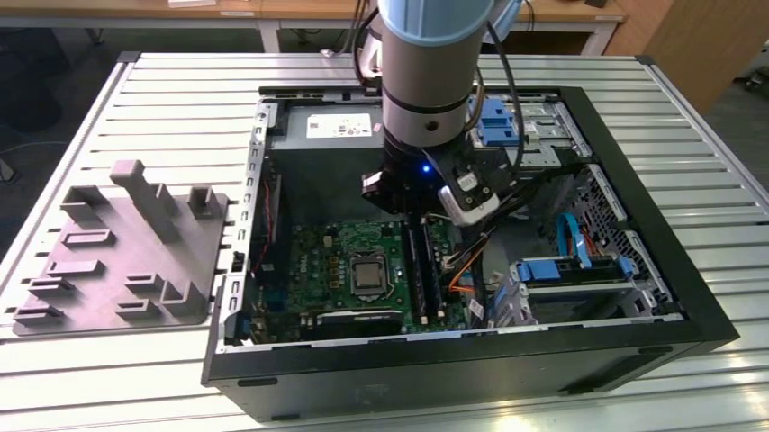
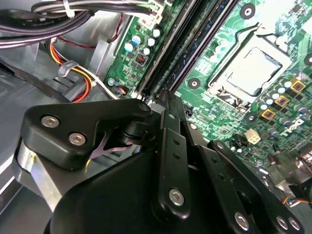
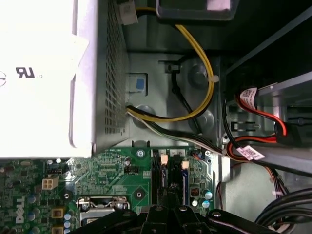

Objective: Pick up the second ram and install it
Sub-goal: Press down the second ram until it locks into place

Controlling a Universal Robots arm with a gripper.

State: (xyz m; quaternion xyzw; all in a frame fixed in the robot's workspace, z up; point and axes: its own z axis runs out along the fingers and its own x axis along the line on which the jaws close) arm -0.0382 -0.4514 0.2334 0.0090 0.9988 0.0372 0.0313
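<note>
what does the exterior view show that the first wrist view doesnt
The exterior view alone shows the whole open black computer case on the slatted metal table, the grey moulded fixture tray on the exterior view's left, blue drive brackets, and the arm's silver-and-blue wrist reaching into the case.

The first wrist view alone shows the white-labelled power supply box close up and a yellow cable.

Both show the green motherboard and its black memory slots.

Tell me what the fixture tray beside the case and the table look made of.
The tray looks like matte grey plastic, maybe 3D-printed: dull, uniform, blocky moulded posts. The table looks like bare metal, likely aluminium: pale silvery slats with a soft sheen and straight grooves. The case is dark.
</note>
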